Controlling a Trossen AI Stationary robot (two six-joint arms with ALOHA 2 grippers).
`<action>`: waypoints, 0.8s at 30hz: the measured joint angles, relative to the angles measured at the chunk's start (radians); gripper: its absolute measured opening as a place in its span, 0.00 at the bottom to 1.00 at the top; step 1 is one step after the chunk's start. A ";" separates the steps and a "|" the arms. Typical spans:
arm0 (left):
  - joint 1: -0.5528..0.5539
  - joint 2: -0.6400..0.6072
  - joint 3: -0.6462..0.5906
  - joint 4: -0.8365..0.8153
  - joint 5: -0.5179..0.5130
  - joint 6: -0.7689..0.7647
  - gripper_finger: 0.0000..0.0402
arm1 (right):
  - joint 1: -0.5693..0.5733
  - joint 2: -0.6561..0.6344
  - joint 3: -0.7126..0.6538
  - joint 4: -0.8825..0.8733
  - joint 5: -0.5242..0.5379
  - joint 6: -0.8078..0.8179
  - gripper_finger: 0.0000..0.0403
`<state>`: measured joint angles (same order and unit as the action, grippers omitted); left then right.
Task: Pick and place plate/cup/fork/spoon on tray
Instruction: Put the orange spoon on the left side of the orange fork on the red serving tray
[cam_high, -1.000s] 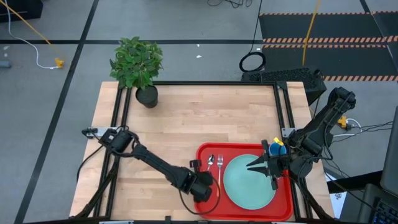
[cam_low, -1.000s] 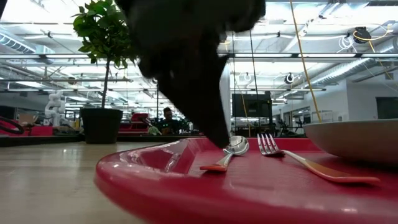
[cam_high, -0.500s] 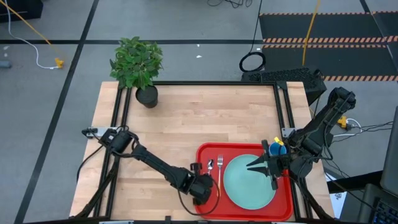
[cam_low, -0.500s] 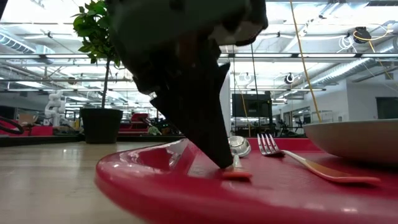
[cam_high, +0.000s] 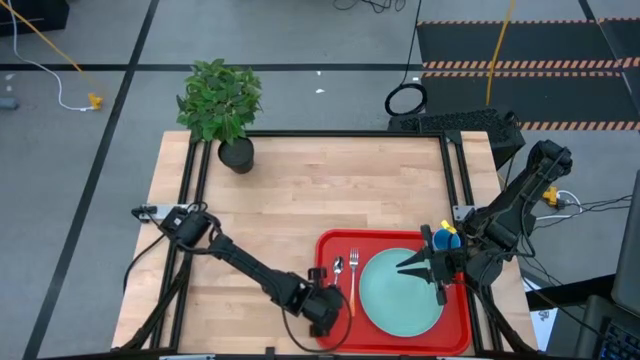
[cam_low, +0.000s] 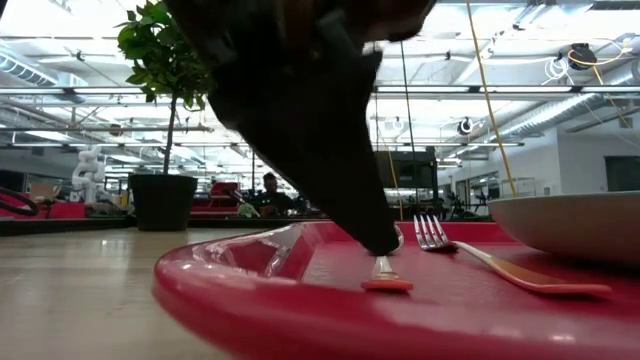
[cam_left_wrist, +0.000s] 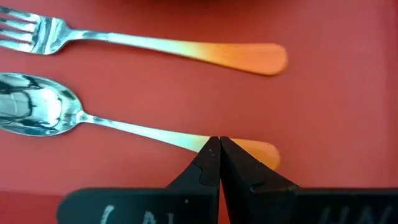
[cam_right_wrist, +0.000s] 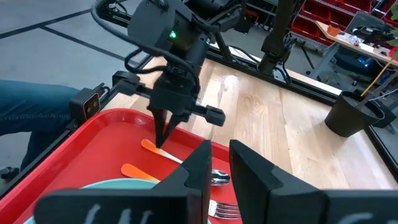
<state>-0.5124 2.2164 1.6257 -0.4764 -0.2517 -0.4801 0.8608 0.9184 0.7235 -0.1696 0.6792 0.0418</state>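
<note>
The red tray (cam_high: 330, 245) lies at the table's near right. On it lie the mint-green plate (cam_high: 402, 292), the fork (cam_high: 353, 275) and the spoon (cam_high: 338, 268), side by side left of the plate with their orange handles toward the near edge. The blue cup (cam_high: 447, 240) stands at the tray's far right, partly hidden by my right arm. My left gripper (cam_left_wrist: 214, 140) is shut, its tips on the spoon's handle. My right gripper (cam_right_wrist: 221, 163) hovers over the plate's right part, slightly open and empty. My left gripper's shut fingertips (cam_left_wrist: 210, 149) meet the spoon's handle (cam_left_wrist: 186, 140) where the silver turns orange, a little short of its free end. They come from above, pointing down. The spoon lies flat on the tray, its handle end (cam_low: 387, 284) toward the near edge.
A potted plant (cam_high: 222, 105) stands at the table's far left corner. Bare wooden table (cam_high: 300, 190) spreads left of and beyond the tray. Blue cloth of a person (cam_right_wrist: 31, 106) shows beside the tray's near side in the right wrist view.
My left gripper, shut, has gone toward the table's near edge along the spoon. The spoon has turned about on the tray: its handle end has swung toward the right and nearer, and it now lies roughly parallel to the fork. Its bowl has slid a little toward the near edge.
</note>
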 joint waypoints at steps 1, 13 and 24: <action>-0.005 -0.001 0.001 0.001 0.001 0.000 0.01 | 0.000 0.000 0.000 0.000 0.000 0.000 0.12; -0.019 0.009 -0.002 0.011 0.020 -0.015 0.01 | 0.000 0.000 0.000 0.000 0.000 0.000 0.12; 0.000 0.009 -0.002 0.075 0.018 0.033 0.01 | 0.000 0.000 0.000 0.000 0.000 0.000 0.12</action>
<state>-0.5121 2.2253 1.6238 -0.4016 -0.2333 -0.4472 0.8612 0.9184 0.7235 -0.1699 0.6792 0.0414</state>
